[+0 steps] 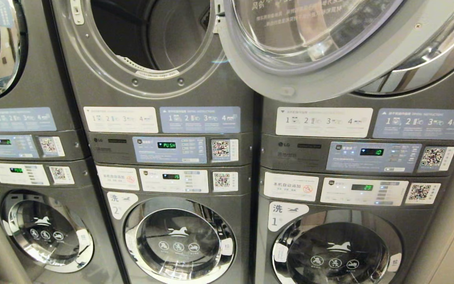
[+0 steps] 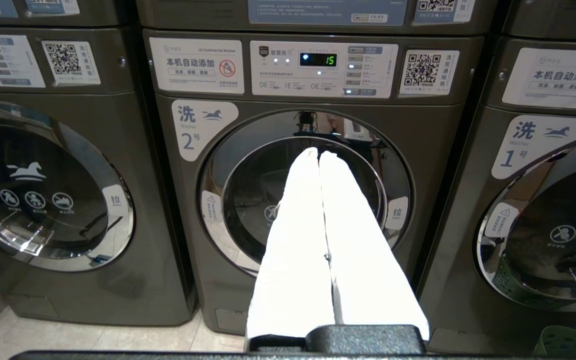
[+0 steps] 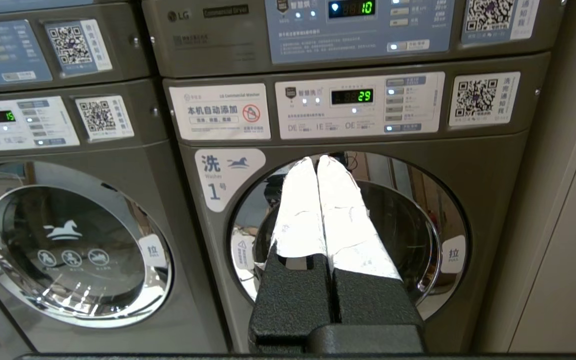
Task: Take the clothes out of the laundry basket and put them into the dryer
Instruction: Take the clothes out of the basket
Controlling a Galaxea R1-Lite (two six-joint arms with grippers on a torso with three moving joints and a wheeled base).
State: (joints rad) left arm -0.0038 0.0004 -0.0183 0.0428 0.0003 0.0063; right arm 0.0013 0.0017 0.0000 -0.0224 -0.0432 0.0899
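Both hands are pressed together on nothing: left hand (image 2: 319,155) faces washer 2 (image 2: 305,200), right hand (image 3: 316,161) washer 1 (image 3: 348,235). A green basket (image 2: 575,340) edge shows low; clothes unseen, likely soft and light, best pinched by a fold. Above, the dryer (image 1: 152,39) stands open.

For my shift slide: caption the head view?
Middle dryer with door swung open, display reading PUSH; washers below shut.

Laundromat; stacked washer-dryer units (image 1: 172,157)

Grey machines (image 1: 164,98) carry white and blue labels (image 1: 199,119), green digits (image 1: 169,145), and white-wrapped fingers (image 2: 313,225).
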